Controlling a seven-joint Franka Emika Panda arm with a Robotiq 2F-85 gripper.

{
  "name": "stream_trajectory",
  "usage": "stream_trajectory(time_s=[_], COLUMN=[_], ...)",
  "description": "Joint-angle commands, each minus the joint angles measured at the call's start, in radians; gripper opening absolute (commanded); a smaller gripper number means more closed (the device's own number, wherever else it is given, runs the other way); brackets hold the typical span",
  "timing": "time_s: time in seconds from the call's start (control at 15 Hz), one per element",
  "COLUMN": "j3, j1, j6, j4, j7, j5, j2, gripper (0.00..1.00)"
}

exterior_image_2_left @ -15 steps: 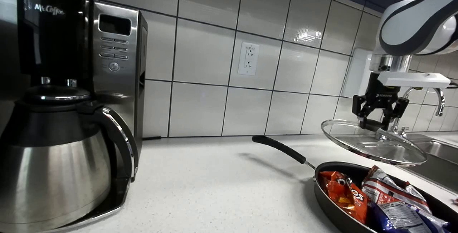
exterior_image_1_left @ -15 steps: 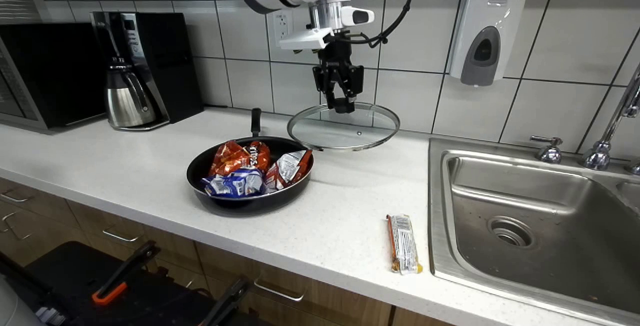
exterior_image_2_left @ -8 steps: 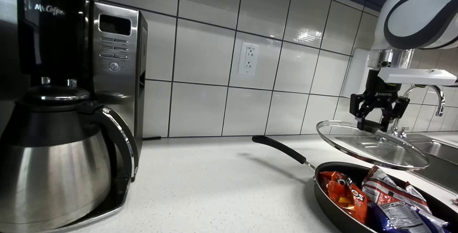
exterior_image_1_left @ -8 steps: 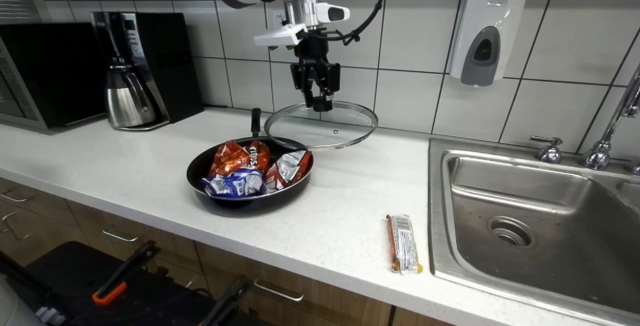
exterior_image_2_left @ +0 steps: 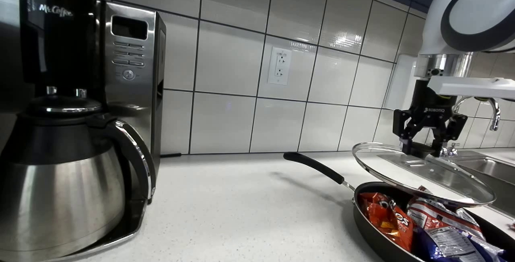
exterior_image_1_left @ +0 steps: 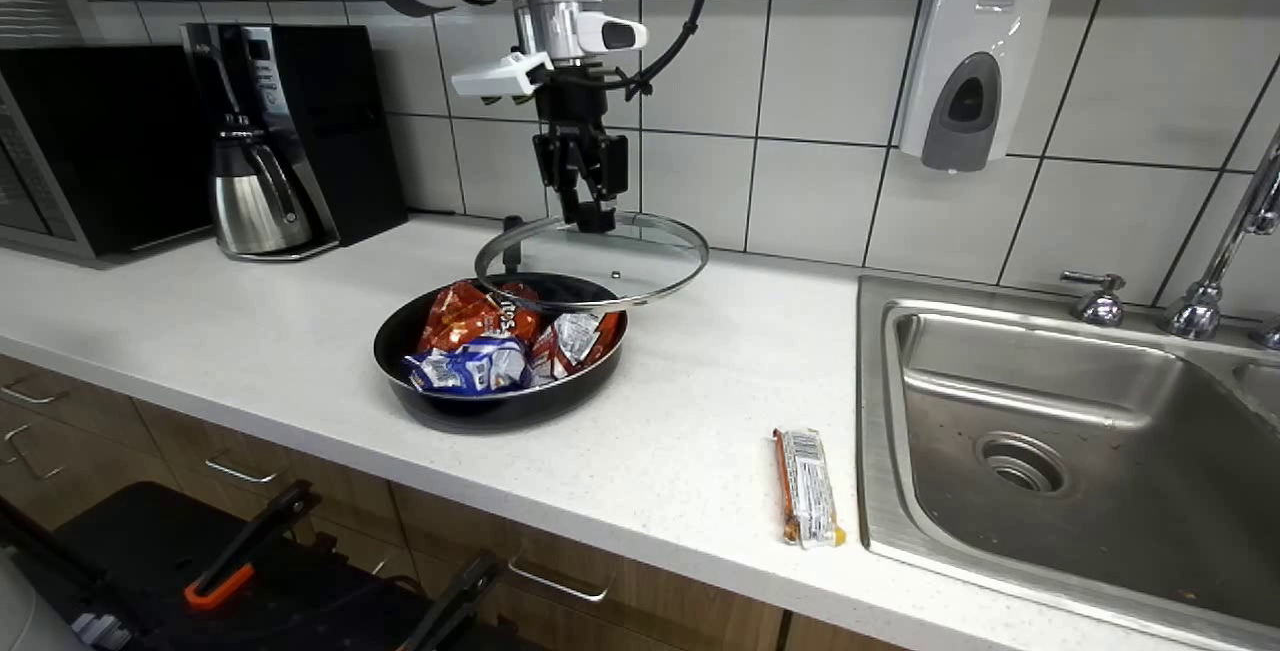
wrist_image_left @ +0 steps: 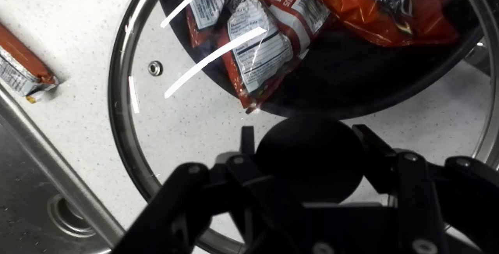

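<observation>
Glass lid hangs aloft, black knob clamped in the Robotiq gripper, right over the far right side of the frying pan! Inside sit an orange bag, a blue bag and a red bag, while a snack bar lies near right, beside the steel sink.

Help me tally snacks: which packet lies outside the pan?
The snack bar on the counter beside the sink; the orange bag, blue bag and red packaging lie in the pan.
</observation>
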Motion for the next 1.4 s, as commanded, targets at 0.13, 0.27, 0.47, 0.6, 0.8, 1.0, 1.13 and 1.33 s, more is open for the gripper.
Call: stream_trajectory(time_s=[0.13,0.27,0.47,0.6,0.8,1.0,1.13,1.33], j3=[0.031,0.037,0.047,0.056,0.068,0.077,0.085,0.095], j1=[-0.007,-0.006,-0.002,0.000,0.002,0.007,0.014,0.028], j6=[-0.033,-0.034,-0.037,-0.038,-0.038,-0.038,-0.034,-0.030], j4=[-0.065,-0.076,-0.083,-0.084,-0.087,-0.100,-0.107,-0.122], j7=[0.041,0.030,0.019,0.017,0.016,0.032,0.050,0.065], j5=[-0.006,0.002,0.005,0.003,0.003,-0.009,-0.026,-0.039], j2=[-0.072,-0.067,-0.060,-0.057,-0.050,-0.050,-0.047,-0.044], gripper=[0.39,0.39,0.39,0.39,0.39,0.39,0.39,0.39])
